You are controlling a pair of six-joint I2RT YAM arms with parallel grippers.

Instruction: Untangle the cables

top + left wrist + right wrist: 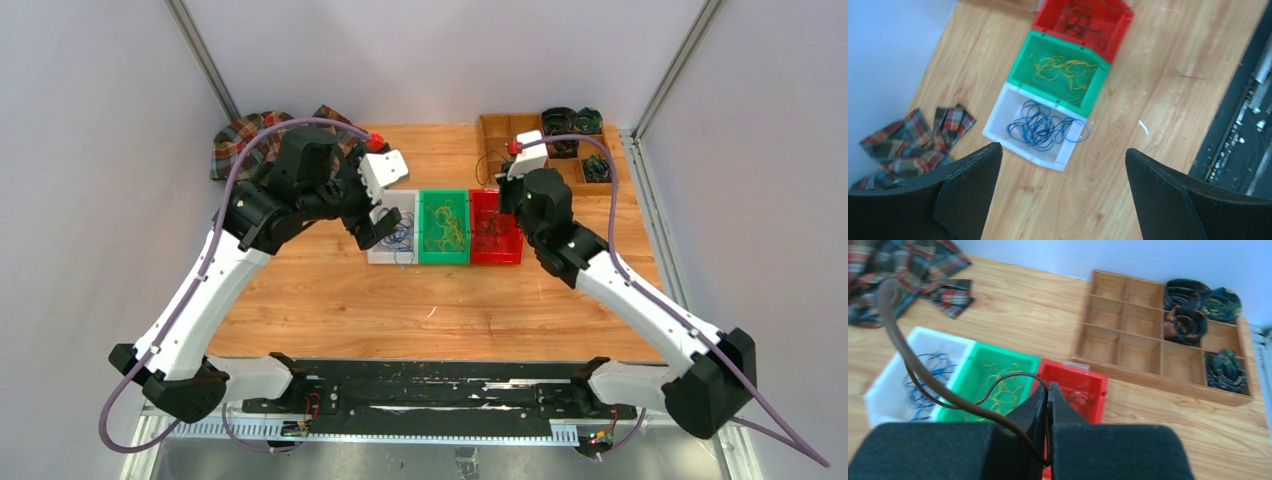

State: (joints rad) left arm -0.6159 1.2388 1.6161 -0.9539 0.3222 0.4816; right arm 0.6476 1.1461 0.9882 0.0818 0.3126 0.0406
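Black fingers of the right gripper are pinched fully together on a thin dark brown cable. The cable loops up and away to the left, close to that wrist's lens, and trails back down to the fingertips. This gripper hangs over the red plastic bin, the rightmost of three bins touching side by side in a row at mid-desk. Thin dark cables lie loosely piled in the red bin. The green plastic bin in the middle holds loose yellow cables. The white plastic bin on the left holds looped blue cables, and one blue loop hangs over its near rim. The left gripper is spread wide, holds nothing and hovers above the white bin, apart from the blue cables. All of this sits on a light wooden desk. A crumpled plaid cloth lies at the far left corner, a small gap away from the white bin. A wooden compartment tray sits at the far right, just beyond the red bin. Its right-hand cells hold dark coiled bundles, and its other cells look bare.
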